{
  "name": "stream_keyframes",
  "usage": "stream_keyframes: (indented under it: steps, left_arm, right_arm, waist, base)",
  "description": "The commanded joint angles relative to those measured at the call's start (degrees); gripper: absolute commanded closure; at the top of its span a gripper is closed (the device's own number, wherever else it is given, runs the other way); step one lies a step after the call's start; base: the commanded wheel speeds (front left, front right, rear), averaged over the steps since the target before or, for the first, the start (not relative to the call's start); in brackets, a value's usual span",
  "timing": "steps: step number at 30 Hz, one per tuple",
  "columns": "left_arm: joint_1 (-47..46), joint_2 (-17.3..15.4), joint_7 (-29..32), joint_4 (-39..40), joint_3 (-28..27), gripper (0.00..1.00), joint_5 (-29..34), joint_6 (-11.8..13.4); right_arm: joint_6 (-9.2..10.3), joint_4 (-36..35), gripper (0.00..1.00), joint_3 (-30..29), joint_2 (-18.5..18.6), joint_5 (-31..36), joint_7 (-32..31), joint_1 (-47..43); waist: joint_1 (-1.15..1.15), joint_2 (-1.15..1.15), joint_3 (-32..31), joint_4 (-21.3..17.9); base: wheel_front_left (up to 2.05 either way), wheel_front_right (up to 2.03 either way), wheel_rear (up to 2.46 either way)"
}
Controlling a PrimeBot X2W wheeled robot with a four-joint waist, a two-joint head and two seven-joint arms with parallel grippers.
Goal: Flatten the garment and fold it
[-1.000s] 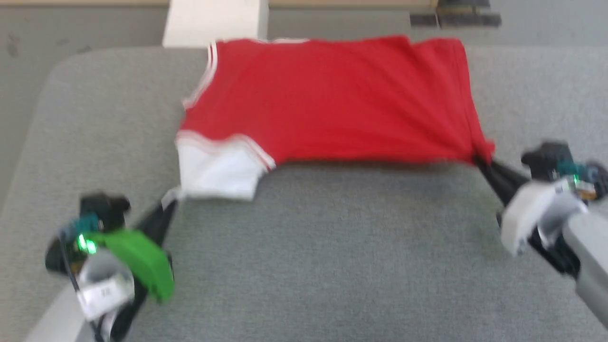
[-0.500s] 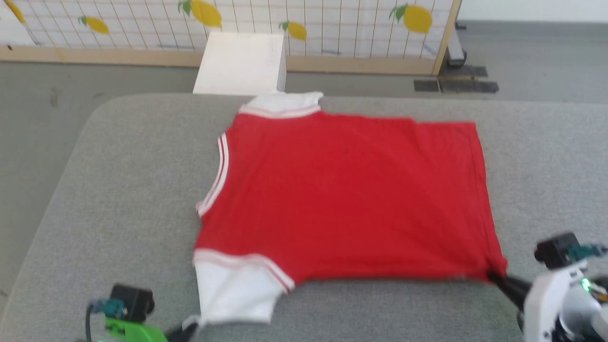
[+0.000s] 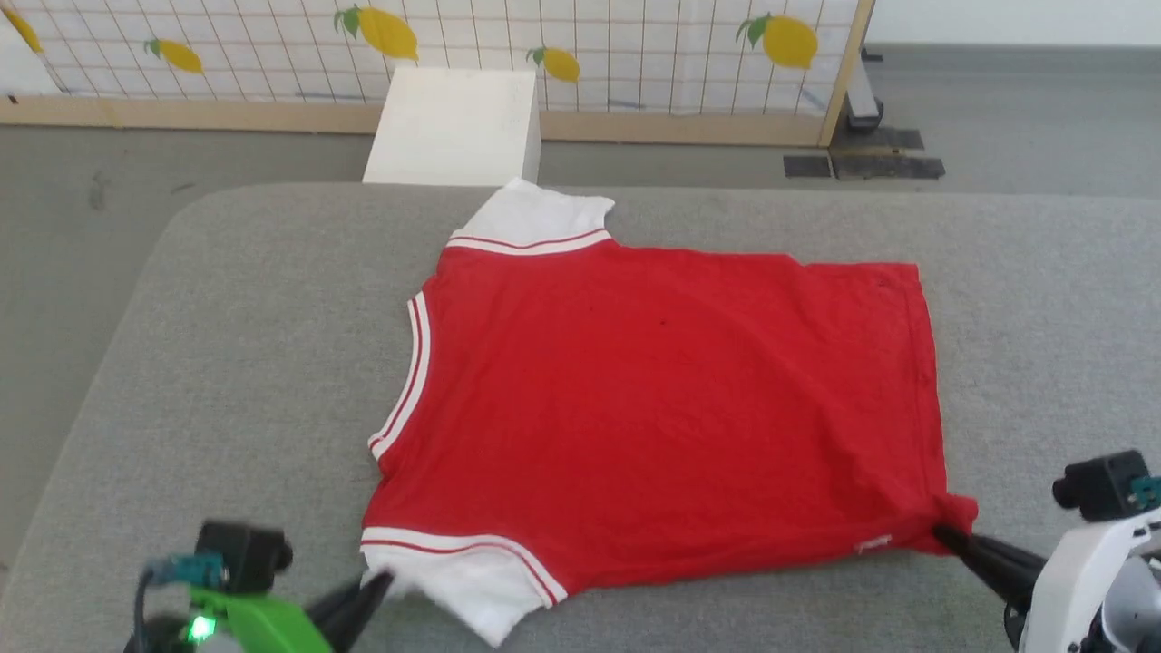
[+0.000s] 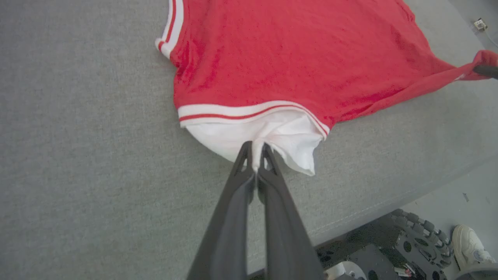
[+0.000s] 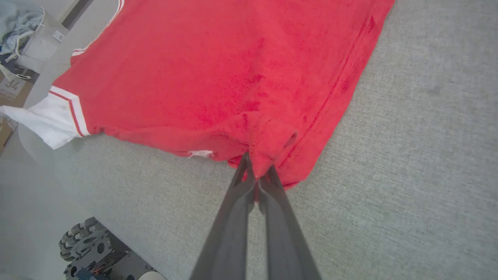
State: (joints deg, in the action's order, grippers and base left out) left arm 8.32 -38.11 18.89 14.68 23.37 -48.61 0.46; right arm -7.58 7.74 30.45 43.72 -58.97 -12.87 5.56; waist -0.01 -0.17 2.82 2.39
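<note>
The red garment (image 3: 653, 399) lies spread on the grey padded table (image 3: 227, 345), plain red side up, its emblem hidden. One white sleeve (image 3: 531, 216) points to the far edge, the other white sleeve (image 3: 472, 594) lies near me. My left gripper (image 3: 381, 585) is shut on that near sleeve (image 4: 268, 138), its fingertips (image 4: 255, 153) pinching white cloth. My right gripper (image 3: 943, 535) is shut on the red hem corner (image 5: 268, 155) at the near right, pulling it into a small peak.
A white box (image 3: 453, 127) stands on the floor behind the table, before a lemon-print screen (image 3: 544, 45). The table's near edge runs close under both grippers, with the robot's wheeled base (image 4: 389, 252) and a person's shoe (image 4: 467, 245) below it.
The camera has tilted up, so the picture shifted. The garment now lies flatter and further spread, drawn toward me by both grippers, which still hold the sleeve and the hem corner.
</note>
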Motion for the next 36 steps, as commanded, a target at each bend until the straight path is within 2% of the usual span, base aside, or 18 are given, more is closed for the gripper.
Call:
stream_keyframes:
  steps: [1,10,14,15,25,35,36]
  left_arm:
    - [-2.71,1.13,-1.29,0.69,-0.56,1.0,0.3,-0.62]
    - [-16.33,6.75,-8.22,0.07,-3.5,1.0,2.81,-1.4]
    - [-23.17,8.76,-10.63,-3.06,-4.52,1.0,4.96,-0.77]
    - [-27.38,9.86,-11.43,-6.98,-4.56,1.0,6.33,-0.34]
    - [-36.55,10.85,-11.32,-20.53,-1.61,1.0,11.05,-0.94]
    - [-42.2,12.83,-10.88,-32.5,2.16,1.0,15.18,-0.59]
    - [-42.6,13.11,-11.07,-33.67,2.5,0.13,15.57,-0.47]
  right_arm:
    - [0.09,-0.92,1.0,-1.04,-0.36,0.28,-0.09,0.44]
    - [0.09,-4.73,1.0,-8.37,-2.07,0.1,-0.51,5.53]
    - [0.09,-3.53,1.0,-9.68,-3.27,2.83,-2.27,9.23]
    - [0.09,-1.86,1.0,-9.86,-4.78,4.81,-4.01,12.0]
    - [0.09,3.93,1.0,-9.04,-8.52,10.16,-6.37,19.04]
    - [0.09,8.77,1.0,-7.45,-10.07,13.09,-6.71,21.72]
    - [0.09,9.31,0.6,-7.82,-10.35,13.49,-6.2,21.94]
  waist:
    - [0.01,0.17,1.49,-0.27]
    - [0.01,0.17,8.87,-0.51]
    - [0.01,0.17,12.17,-1.03]
    - [0.01,0.17,14.18,-1.42]
    - [0.01,0.17,18.59,-2.36]
    - [0.01,0.17,19.97,-2.18]
    - [0.01,0.17,19.8,-2.15]
  base:
    - [0.0,0.0,0.0]
    - [0.0,0.0,0.0]
    - [0.0,0.0,0.0]
    - [0.0,0.0,0.0]
    - [0.0,0.0,0.0]
    - [0.0,0.0,0.0]
    - [0.0,0.0,0.0]
